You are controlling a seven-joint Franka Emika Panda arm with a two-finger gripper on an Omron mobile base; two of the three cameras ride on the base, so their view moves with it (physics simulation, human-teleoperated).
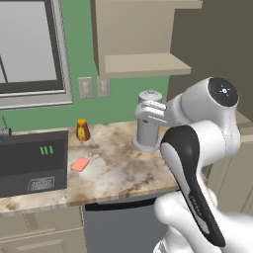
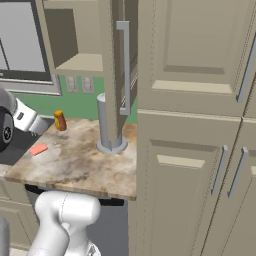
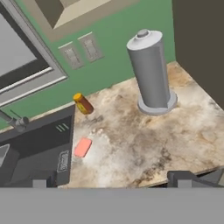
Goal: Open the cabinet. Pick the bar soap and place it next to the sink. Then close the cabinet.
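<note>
The cabinet (image 1: pixel 143 64) on the wall stands open, its shelf bare; its door (image 2: pixel 116 75) swings out edge-on, showing the silver bar handle (image 2: pixel 125 65). The salmon-pink bar soap (image 1: pixel 79 164) (image 2: pixel 38 149) (image 3: pixel 82 147) lies flat on the marble counter, just right of the dark sink (image 1: pixel 34 163) (image 3: pixel 39 148). My gripper (image 3: pixel 111 181) hangs above the counter's front edge, open, with nothing between its two dark fingertips (image 3: pixel 183 178). It is apart from the soap, which lies ahead and to the left in the hand view.
A grey paper towel holder (image 1: pixel 147 123) (image 3: pixel 151 72) stands at the counter's back right, under the open door. An amber jar (image 1: pixel 82 130) (image 3: pixel 83 103) sits by the green wall. Tall beige cabinets (image 2: pixel 200 150) close off the right side. A faucet (image 3: pixel 15 121) rises behind the sink.
</note>
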